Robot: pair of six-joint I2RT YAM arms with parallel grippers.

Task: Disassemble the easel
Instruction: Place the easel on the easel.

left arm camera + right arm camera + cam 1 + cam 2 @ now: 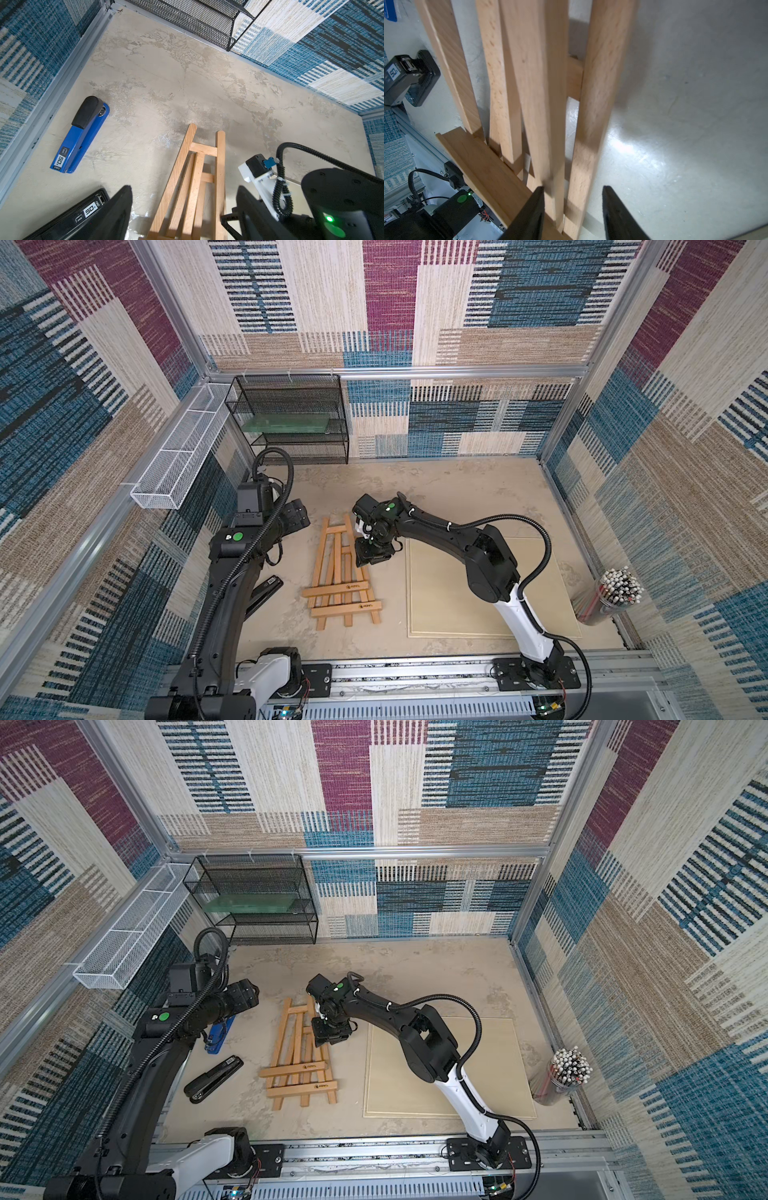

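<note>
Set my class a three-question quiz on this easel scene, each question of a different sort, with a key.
1. True or false: the easel stands upright on the table.
2. Multiple choice: the black stapler lies A) on the left arm's side of the easel, B) on the right arm's side, C) on top of it.
3. Short answer: what does the left claw hold?
Key: 1 false, it lies flat; 2 A; 3 nothing, its jaws stand open.
</note>
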